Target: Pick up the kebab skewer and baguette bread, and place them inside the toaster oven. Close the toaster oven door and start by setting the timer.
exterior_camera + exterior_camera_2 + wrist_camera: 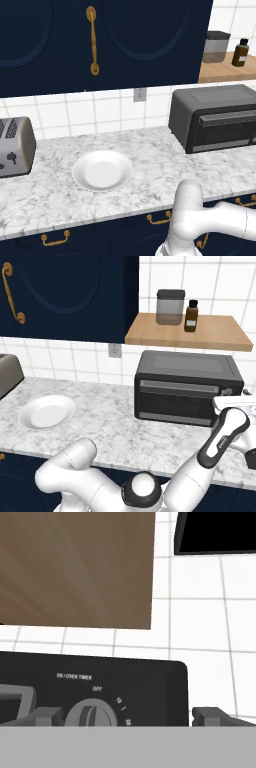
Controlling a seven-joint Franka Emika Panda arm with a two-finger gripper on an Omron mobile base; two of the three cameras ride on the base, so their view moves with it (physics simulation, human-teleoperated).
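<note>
Toaster oven door (180,401) shut; gripper (125,716) spread wide, fingertips either side of the timer knob (91,713) — not touching.

Timer dial (91,713): on the dark grey boxy toaster oven (187,387), directly ahead of the hand, between the gripper (127,716) fingertips' line and its left tip.
Wooden wall shelf (187,332): above the oven.
White round plate (47,411): on the marble counter (115,428), far left of the hand.
</note>
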